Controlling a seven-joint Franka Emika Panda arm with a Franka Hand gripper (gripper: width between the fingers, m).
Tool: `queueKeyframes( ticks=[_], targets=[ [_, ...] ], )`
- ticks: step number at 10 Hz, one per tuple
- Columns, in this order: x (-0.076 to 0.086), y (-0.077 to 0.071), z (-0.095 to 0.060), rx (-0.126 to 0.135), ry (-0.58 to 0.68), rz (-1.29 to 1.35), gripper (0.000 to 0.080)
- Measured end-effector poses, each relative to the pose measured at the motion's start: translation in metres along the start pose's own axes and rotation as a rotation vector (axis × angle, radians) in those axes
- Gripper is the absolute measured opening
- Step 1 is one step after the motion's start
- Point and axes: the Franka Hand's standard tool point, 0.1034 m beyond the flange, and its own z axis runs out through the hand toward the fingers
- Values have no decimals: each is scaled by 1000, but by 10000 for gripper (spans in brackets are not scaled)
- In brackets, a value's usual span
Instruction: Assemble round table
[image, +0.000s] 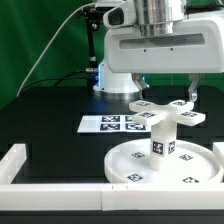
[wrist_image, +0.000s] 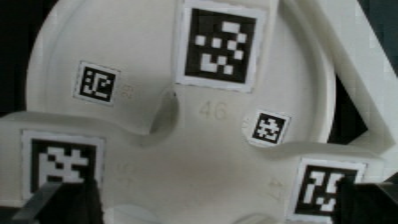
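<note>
The large round disc (image: 190, 165) lies flat on the table at the exterior view's right. The short thick post (image: 157, 140) stands upright on its middle. The X-shaped cross base (image: 165, 113) sits on top of the post. My gripper (image: 166, 97) hangs straight over the cross base with its fingers (image: 190, 93) spread wide, tips level with the base's top, one on each side of its hub. In the wrist view the cross base (wrist_image: 214, 110) fills the picture with the disc (wrist_image: 125, 30) behind it. The gripper (wrist_image: 210, 208) shows only as dark finger edges at both sides.
The marker board (image: 108, 124) lies just behind the disc. White border rails (image: 12, 165) run along the exterior view's left and front edges. The arm's base (image: 118, 78) stands at the back, with a cable beside it.
</note>
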Motion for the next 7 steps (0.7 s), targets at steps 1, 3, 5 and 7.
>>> queueKeyframes(
  ticks=[1, 3, 5, 7],
  targets=[
    [0, 0, 0, 0, 0, -74, 649],
    [0, 1, 4, -55, 6, -367, 649],
    [3, 4, 9, -80, -8, -647, 649],
    [2, 7, 15, -87, -19, -746, 649]
  ],
)
